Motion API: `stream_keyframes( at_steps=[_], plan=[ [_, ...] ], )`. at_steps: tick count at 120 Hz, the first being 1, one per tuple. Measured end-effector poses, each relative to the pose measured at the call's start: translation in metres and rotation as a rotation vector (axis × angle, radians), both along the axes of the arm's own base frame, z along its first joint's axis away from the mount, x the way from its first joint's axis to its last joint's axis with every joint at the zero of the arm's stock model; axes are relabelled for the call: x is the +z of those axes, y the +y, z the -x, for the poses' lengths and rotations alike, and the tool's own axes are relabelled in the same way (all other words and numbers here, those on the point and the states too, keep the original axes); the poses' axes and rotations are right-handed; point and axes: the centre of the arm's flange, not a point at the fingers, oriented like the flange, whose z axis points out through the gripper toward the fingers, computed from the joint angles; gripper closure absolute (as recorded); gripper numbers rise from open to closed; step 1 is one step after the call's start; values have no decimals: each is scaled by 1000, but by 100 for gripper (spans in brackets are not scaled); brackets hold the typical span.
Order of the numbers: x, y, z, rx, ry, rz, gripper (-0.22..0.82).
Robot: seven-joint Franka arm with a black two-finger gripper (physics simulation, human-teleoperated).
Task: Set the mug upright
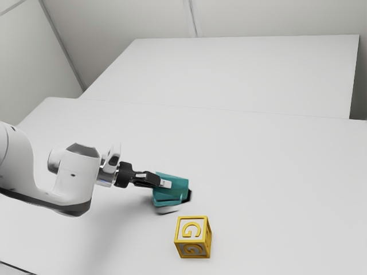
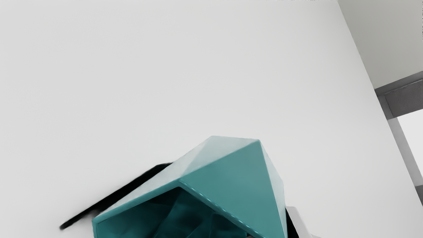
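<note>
Where the mug (image 1: 175,195) lies, the pincer (image 1: 164,183) stretches sideways

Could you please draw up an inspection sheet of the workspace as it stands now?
Surface: plain white tabletop, with a soft shadow near the arm.
Job's things: one teal faceted mug, tipped over rather than upright, its open mouth toward the gripper; whether it touches the tabletop is unclear.
Clutter: one yellow-edged letter block with a G, near the mug, apart from it.
Gripper: black, at the mug, overlapping it in the exterior view; its grip cannot be judged.
Cables: nothing seen.
Surroundings: pale walls and a second white surface beyond the tabletop.
</note>
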Motion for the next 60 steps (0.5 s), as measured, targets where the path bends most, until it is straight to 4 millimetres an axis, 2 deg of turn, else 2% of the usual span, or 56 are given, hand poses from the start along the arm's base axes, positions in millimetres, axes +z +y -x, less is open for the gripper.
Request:
stream_keyframes(
  at_steps=[32, 60],
  plan=[
    [25, -4, -3, -10, -61, -4, 78],
    [49, -6, -17, -67, -117, -56, 79]
  ],
)
